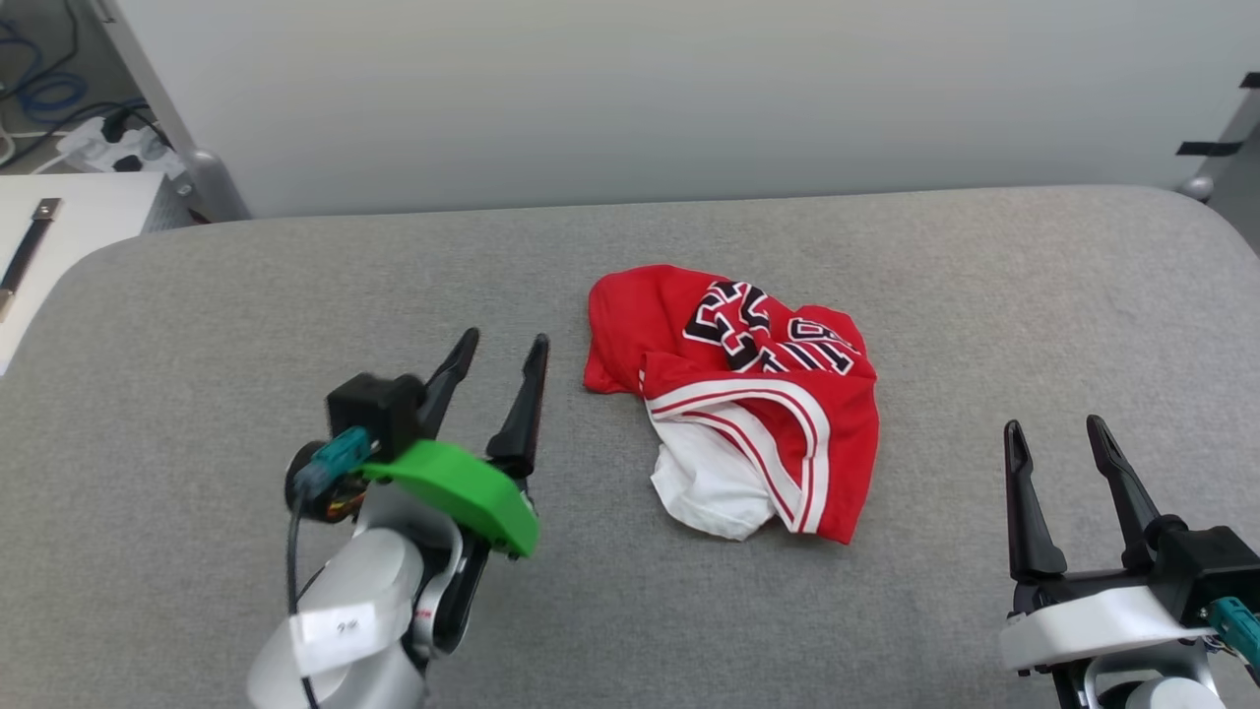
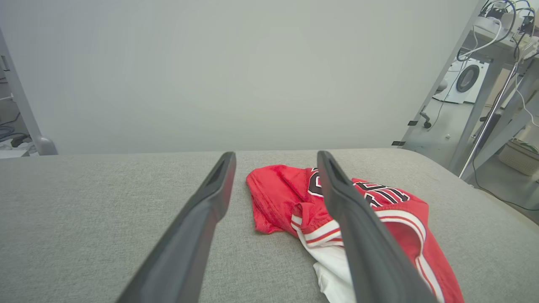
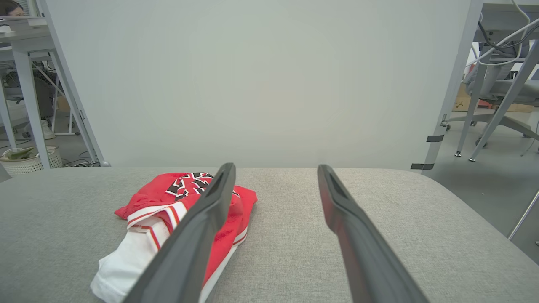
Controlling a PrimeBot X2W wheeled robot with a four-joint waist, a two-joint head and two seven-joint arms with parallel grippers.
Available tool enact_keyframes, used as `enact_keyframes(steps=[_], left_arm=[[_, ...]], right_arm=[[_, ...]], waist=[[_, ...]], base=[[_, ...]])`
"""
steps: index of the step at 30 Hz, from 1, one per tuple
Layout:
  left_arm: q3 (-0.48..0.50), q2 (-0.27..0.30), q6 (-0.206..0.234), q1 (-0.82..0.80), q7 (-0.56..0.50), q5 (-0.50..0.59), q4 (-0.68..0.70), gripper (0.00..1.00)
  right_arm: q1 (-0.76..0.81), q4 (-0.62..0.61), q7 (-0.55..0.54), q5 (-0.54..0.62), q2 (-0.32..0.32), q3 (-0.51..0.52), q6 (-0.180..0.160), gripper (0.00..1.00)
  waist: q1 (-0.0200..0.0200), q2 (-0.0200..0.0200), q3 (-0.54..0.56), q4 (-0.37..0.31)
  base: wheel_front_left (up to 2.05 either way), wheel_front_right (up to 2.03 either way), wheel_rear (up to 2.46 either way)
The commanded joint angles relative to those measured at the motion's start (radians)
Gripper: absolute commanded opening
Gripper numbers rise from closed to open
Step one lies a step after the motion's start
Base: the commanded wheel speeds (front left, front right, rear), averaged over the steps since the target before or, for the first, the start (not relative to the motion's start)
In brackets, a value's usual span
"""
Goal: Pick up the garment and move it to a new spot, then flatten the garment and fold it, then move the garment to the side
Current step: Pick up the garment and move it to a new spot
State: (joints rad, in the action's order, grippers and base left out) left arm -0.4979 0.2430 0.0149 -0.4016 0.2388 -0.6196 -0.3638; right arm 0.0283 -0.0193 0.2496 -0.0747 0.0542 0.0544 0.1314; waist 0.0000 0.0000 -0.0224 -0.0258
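Crumpled red jersey T-shirt (image 1: 748, 394), soft knit with a white sleeve, striped trim and block lettering uppermost, lies at frame centre on a grey woven padded surface (image 1: 246, 295). Left gripper (image 1: 505, 338) and right gripper (image 1: 1055, 425), with tapered dark fingers spread wide, hold nothing. The left wrist view adds a washing machine (image 2: 465, 80), upper right; the right wrist view adds a woven basket (image 3: 29, 158), left edge.
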Motion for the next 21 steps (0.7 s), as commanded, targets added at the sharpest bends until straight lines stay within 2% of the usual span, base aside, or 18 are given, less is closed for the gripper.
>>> enact_keyframes(steps=[1,4,7,13,21], left_arm=[[0.01,0.009,0.004,0.038,0.011,-0.002,0.028,1.0],[0.02,0.032,0.007,0.101,0.02,0.045,0.092,1.0],[0.041,0.029,0.019,0.16,0.022,0.085,0.141,1.0],[0.139,-0.045,0.027,0.287,0.023,0.169,0.262,1.0],[0.204,-0.122,-0.027,0.36,0.023,0.259,0.266,1.0]], right_arm=[[0.016,-0.007,-0.002,-0.001,0.003,-0.002,-0.001,1.0],[0.027,-0.013,-0.003,-0.006,0.006,0.002,-0.001,1.0],[0.036,-0.018,-0.002,-0.01,0.005,-0.004,-0.001,1.0],[0.058,-0.015,0.002,-0.02,0.005,-0.008,-0.001,1.0],[0.067,-0.001,0.007,-0.016,0.004,-0.025,-0.001,1.0]], waist=[[0.0,0.0,0.021,0.024],[0.0,0.0,0.024,0.033],[0.0,0.0,0.029,0.037],[0.0,0.0,0.037,0.045],[0.0,0.0,0.037,0.047]], base=[[0.0,0.0,0.0],[0.0,0.0,0.0],[0.0,0.0,0.0],[0.0,0.0,0.0],[0.0,0.0,0.0]])
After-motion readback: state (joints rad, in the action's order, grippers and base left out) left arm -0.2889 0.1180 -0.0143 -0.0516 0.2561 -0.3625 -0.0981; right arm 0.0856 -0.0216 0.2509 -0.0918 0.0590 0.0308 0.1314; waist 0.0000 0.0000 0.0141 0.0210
